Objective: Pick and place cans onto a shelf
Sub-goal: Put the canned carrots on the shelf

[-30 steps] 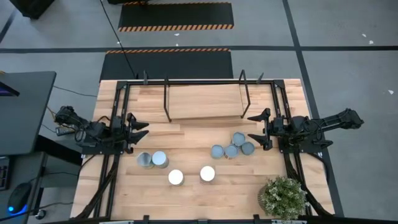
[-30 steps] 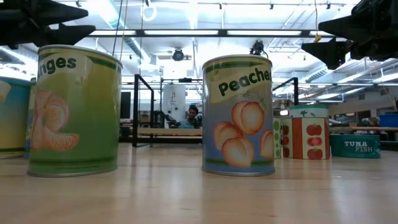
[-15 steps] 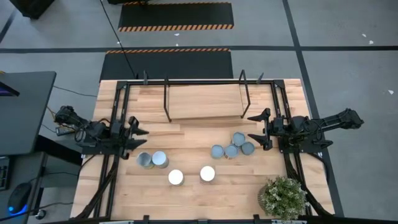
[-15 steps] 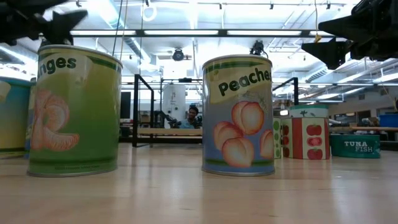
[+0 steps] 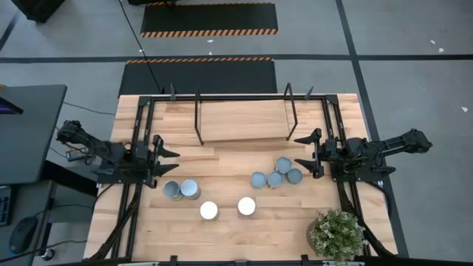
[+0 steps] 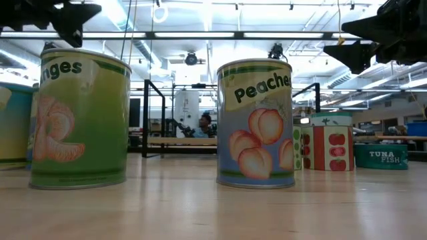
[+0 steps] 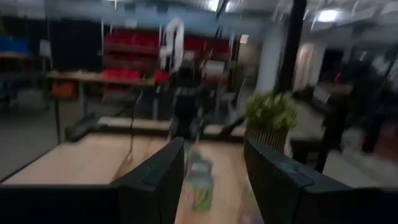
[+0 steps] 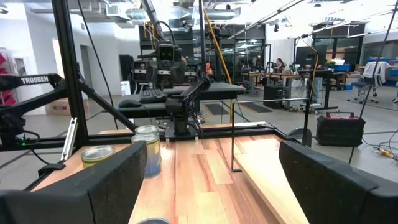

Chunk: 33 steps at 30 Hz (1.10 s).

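Eight cans stand upright on the table. Two blue-grey ones (image 5: 181, 190) are at the left, two white-topped ones (image 5: 209, 210) (image 5: 246, 206) are nearer the front, and several blue-grey ones (image 5: 276, 174) cluster at the right. The low view shows an oranges can (image 6: 80, 120) and a peaches can (image 6: 257, 123) up close. The shelf (image 5: 244, 122) stands at the far middle of the table. My left gripper (image 5: 167, 160) is open above the table, just beyond the left pair of cans. My right gripper (image 5: 304, 152) is wide open, to the right of the cluster.
A green potted plant (image 5: 336, 233) stands at the near right corner. Black frame rails (image 5: 140, 133) run along both sides of the table. Bare wood lies between the cans and the shelf. A tomato can (image 6: 327, 143) and a tuna can (image 6: 380, 155) show at the right in the low view.
My left arm has shifted. Its gripper has risen a little and swung toward the table's near right, and its wrist view is blurred by the motion. The right arm and all the cans have stayed still.
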Available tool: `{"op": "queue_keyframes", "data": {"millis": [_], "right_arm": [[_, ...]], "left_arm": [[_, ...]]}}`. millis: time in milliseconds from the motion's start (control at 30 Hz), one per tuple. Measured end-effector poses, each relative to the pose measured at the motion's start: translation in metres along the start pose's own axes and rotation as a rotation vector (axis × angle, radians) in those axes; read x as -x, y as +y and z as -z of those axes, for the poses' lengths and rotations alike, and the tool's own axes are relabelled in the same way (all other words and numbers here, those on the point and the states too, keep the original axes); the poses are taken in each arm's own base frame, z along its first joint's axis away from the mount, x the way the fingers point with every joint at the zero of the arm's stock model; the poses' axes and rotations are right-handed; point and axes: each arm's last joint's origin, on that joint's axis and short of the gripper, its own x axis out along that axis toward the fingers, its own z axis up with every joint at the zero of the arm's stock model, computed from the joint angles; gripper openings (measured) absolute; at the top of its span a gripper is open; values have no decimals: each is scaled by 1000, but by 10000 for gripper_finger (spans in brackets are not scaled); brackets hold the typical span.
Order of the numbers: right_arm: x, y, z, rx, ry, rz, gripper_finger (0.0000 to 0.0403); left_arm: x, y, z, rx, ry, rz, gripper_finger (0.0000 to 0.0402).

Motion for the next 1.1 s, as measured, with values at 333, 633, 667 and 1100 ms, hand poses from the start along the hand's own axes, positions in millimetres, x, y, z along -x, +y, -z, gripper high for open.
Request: {"op": "queue_keyframes", "data": {"millis": [333, 633, 667, 1100], "right_arm": [[0, 0, -6, -154, -61, -2, 372], [1, -2, -11, -232, -111, 42, 372], [0, -2, -10, -233, -107, 40, 372], [-6, -5, -41, -7, -144, 57, 372]], "left_arm": [[-19, -10, 3, -31, 219, -43, 222], [-32, -18, 27, 21, 391, -54, 285], [-33, -18, 29, 32, 403, -54, 285], [-41, -26, -10, 62, 775, -173, 288]]}}
